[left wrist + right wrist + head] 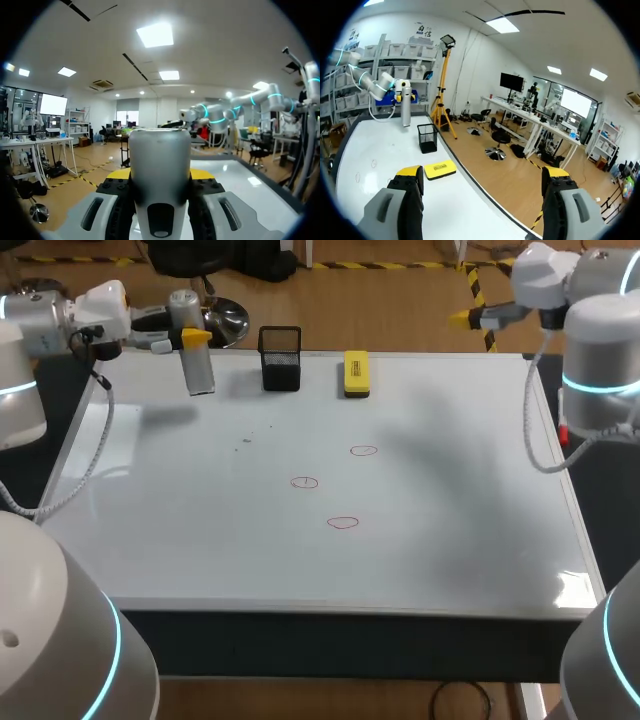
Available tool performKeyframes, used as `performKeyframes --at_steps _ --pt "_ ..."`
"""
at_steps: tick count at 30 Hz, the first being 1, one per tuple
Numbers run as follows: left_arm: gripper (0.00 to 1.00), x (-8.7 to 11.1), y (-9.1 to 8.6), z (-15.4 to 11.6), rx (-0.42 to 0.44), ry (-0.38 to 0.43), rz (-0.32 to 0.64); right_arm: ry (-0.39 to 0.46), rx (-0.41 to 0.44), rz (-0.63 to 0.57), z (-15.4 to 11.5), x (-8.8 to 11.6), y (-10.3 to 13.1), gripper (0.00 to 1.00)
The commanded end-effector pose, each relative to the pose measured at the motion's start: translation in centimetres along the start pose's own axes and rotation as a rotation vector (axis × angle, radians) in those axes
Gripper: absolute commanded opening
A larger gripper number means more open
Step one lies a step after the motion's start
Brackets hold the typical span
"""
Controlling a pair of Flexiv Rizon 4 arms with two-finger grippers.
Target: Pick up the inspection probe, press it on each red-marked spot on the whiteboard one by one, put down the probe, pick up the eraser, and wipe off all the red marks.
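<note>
So the left gripper (186, 337) has its fingers clamped on the probe (197, 358). It holds the probe upright just left of the holder (280, 358), and going by the shadow the probe looks to be hanging clear of the whiteboard (450, 540). The wrist cam backs this up, with the probe (160, 160) jammed snugly in the gripper (160, 175). The three red marks (304, 482) sit well out in front of the holder, none of them probed yet I'd guess, and the eraser (356, 373) lies just right of it. The right gripper (470, 315) is on the move far off to the holder's right, fingers wide apart on nothing, and it looks the same from its own cam (482, 172).

My worries from here:
- The grip is on the upper half of the probe, so a hard press could lever it crooked or slide it up through the fingers.
- The marks are small and faint, so it'd be easy to land beside one.
- Any sideways drag while the tip is down would smear the ink before the wipe step.
- The holder is right next to the probe, so a lazy swing out could clip it.
- The cable (100, 425) dangling off the left arm, left of the holder, could also brush the board.
</note>
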State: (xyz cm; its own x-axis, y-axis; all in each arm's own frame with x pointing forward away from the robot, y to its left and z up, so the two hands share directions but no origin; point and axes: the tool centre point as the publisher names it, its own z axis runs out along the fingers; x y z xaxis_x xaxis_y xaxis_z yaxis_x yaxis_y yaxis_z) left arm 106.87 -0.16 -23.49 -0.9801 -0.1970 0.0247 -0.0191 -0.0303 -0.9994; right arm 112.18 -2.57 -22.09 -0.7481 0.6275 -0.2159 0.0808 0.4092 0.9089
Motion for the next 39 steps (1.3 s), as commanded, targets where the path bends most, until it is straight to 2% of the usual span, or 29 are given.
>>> performKeyframes --at_steps 1,7,13,20,32,36,39 --pt "0.0 0.2 -0.2 0.0 -0.001 -0.006 0.002 0.448 0.112 -0.176 2.7 -1.8 1.0 1.0" --pt "0.0 0.2 -0.2 0.0 -0.001 -0.006 0.002 0.709 0.177 -0.344 5.8 -1.2 1.3 1.0" --pt "0.0 0.2 -0.2 0.0 -0.001 -0.006 0.002 0.892 0.295 -0.555 7.9 -0.5 1.7 1.0" --pt "0.0 0.2 -0.2 0.0 -0.001 -0.006 0.002 1.015 0.399 -0.811 9.2 0.7 2.7 1.0" --pt "0.0 0.2 -0.2 0.0 -0.001 -0.006 0.002 1.269 0.596 -1.223 11.1 2.5 0.6 1.0" --pt "0.0 0.2 -0.2 0.0 -0.001 -0.006 0.002 1.307 0.661 -1.353 11.9 2.7 -0.2 1.0" --pt "0.0 0.2 -0.2 0.0 -0.001 -0.006 0.002 1.327 0.666 -1.432 12.6 3.2 -0.7 1.0"
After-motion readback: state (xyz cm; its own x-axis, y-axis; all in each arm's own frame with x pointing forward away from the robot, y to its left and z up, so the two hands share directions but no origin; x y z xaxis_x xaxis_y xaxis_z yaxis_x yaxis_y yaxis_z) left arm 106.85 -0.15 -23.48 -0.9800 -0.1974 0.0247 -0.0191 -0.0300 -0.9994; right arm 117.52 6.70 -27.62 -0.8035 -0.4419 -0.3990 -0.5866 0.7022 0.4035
